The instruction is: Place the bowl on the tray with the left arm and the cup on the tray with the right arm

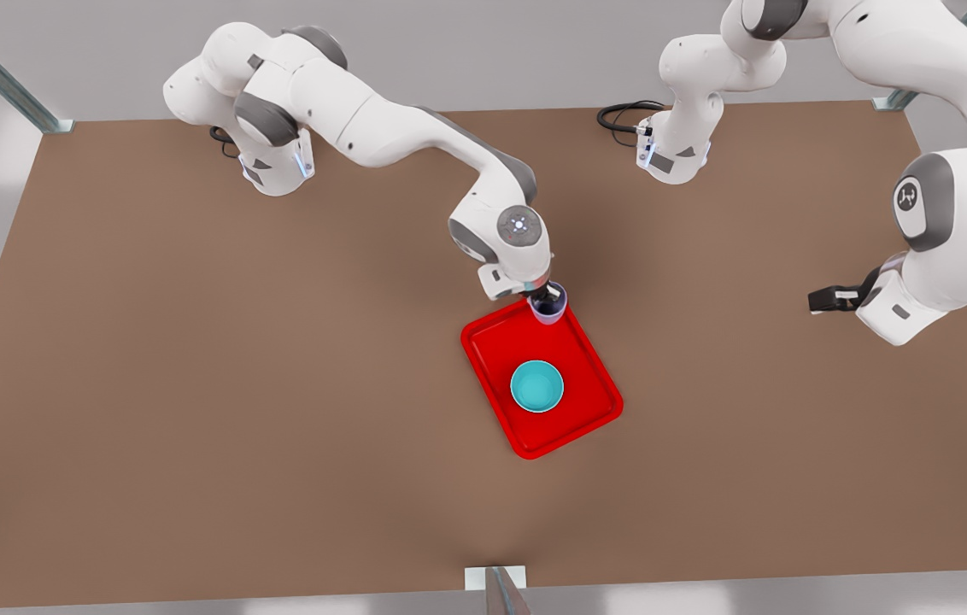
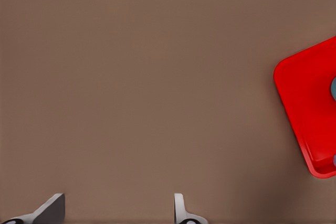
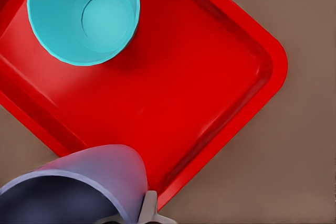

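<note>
The glossy teal round bowl [image 1: 536,386] is sitting upright inside the flat bright red rectangular tray [image 1: 590,354] on the brown worktop [image 1: 193,359], nearer the tray's middle. The right tool [image 1: 545,301] is gripping the rim of the small lavender handleless cup [image 1: 550,309], holding it upright over the tray's far end; whether the cup is touching the tray cannot be told. The left tool [image 1: 825,299] is waiting well apart toward the front view's right, its fingers [image 2: 52,208] spread and holding nothing above bare worktop.
</note>
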`<state>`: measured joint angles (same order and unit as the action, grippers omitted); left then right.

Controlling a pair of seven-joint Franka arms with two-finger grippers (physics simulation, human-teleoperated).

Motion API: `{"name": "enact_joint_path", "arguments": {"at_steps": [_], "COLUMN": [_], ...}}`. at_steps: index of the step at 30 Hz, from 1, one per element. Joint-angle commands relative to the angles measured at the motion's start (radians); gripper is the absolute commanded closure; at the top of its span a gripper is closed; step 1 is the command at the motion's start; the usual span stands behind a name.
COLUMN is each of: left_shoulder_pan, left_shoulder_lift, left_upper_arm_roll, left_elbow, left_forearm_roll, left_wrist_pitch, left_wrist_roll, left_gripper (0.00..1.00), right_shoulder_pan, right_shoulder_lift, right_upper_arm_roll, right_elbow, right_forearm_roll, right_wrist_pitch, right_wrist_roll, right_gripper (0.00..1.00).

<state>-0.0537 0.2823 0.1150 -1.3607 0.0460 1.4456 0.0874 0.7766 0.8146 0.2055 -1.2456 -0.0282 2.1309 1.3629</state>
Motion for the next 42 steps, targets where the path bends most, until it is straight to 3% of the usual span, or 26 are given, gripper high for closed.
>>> {"name": "enact_joint_path", "arguments": {"at_steps": [1,13,14,15,16,31,34,37,38,39,40,41,42], "left_shoulder_pan": [0.0,0.0,0.0,0.0,0.0,0.0,0.0,0.0,0.0,0.0,0.0,0.0,0.0], "left_shoulder_lift": [0.0,0.001,0.001,0.001,0.001,0.001,0.001,0.001,0.001,0.001,0.001,0.001,0.001], "left_upper_arm_roll": [0.0,0.0,0.0,0.0,0.0,0.0,0.0,0.0,0.0,0.0,0.0,0.0,0.0], "left_elbow": [0.0,-0.005,-0.003,-0.003,-0.003,-0.005,-0.006,-0.006,-0.006,-0.005,-0.005,-0.005,-0.005], "left_forearm_roll": [0.0,-0.001,-0.001,-0.001,-0.001,-0.001,-0.001,-0.001,-0.001,-0.001,-0.001,-0.001,-0.001], "left_wrist_pitch": [-0.001,0.001,0.001,0.001,0.001,-0.001,-0.001,-0.001,-0.001,-0.001,-0.001,-0.001,-0.001], "left_wrist_roll": [0.0,0.0,0.0,0.0,0.0,-0.002,-0.002,-0.002,0.0,0.0,0.0,-0.002,-0.002], "left_gripper": [0.0,0.0,0.0,0.0,0.0,0.0,0.0,0.0,0.0,0.0,0.0,0.0,0.0], "right_shoulder_pan": [0.0,-0.002,-0.005,-0.005,-0.003,-0.008,-0.036,-0.187,-0.337,-0.577,-0.729,-0.769,-0.769], "right_shoulder_lift": [0.0,0.041,0.041,0.041,0.041,0.031,-0.115,-0.267,-0.354,-0.469,-0.572,-0.702,-0.713], "right_upper_arm_roll": [-0.008,-0.021,-0.021,-0.021,-0.021,-0.02,-0.015,-0.017,-0.018,-0.02,-0.018,-0.018,-0.02], "right_elbow": [-0.005,-0.066,-0.066,-0.066,-0.066,-0.066,-0.054,-0.075,-0.173,-0.27,-0.259,-0.256,-0.264], "right_forearm_roll": [-0.003,-0.009,-0.007,-0.015,-0.039,-0.042,0.04,0.202,0.177,0.119,0.024,-0.021,-0.022], "right_wrist_pitch": [0.0,0.103,0.103,0.103,0.103,0.092,-0.066,-0.212,-0.278,-0.301,-0.37,-0.503,-0.551], "right_wrist_roll": [-0.001,0.005,0.005,0.001,0.001,-0.01,-0.025,-0.298,-0.556,-1.018,-1.332,-1.34,-1.323], "right_gripper": [0.79,0.79,0.7,0.15,0.0,0.0,0.0,0.0,0.0,0.0,0.0,0.0,0.0]}}
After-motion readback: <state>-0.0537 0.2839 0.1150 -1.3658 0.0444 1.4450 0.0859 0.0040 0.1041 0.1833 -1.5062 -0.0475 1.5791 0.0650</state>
